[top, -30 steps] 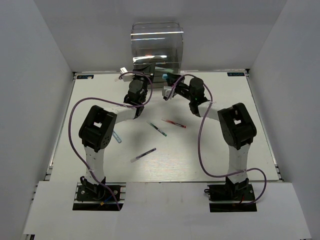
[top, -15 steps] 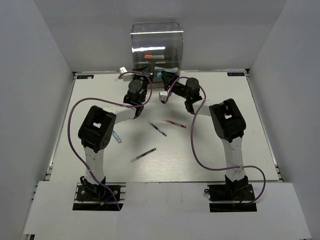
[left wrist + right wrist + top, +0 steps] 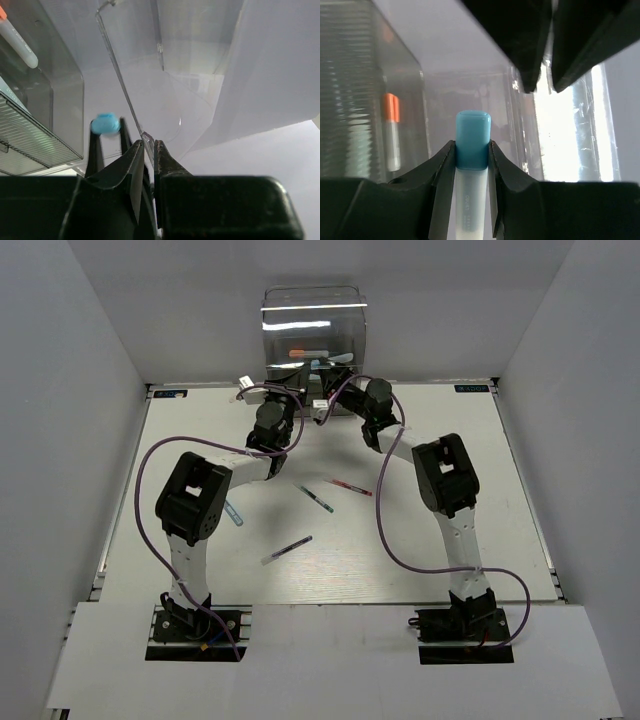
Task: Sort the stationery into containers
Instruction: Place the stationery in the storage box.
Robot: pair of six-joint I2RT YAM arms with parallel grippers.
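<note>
Right wrist view shows the right pincer [image 3: 471, 148] clamped on a pale marker with a light-blue cap [image 3: 472, 134], cap forward, aimed at the tall clear plastic box [image 3: 315, 330] at the far edge of the white surface [image 3: 480, 500]. The left pincer [image 3: 149, 150] is closed on the thin edge of the box's clear plastic lid [image 3: 145, 95], apparently holding it up. An orange-capped marker [image 3: 393, 131] already lies inside the box; whether it lies in the part this lid covers I cannot tell.

The step in hand looks like delivery of the blue-capped marker. The next move calls for carrying it in under the raised lid, clear of the left fingers just ahead, then parting the right jaws to drop it. A thin red pen [image 3: 348, 486], a dark pen [image 3: 315, 498] and a grey pen [image 3: 286, 549] lie unsorted between the arms.
</note>
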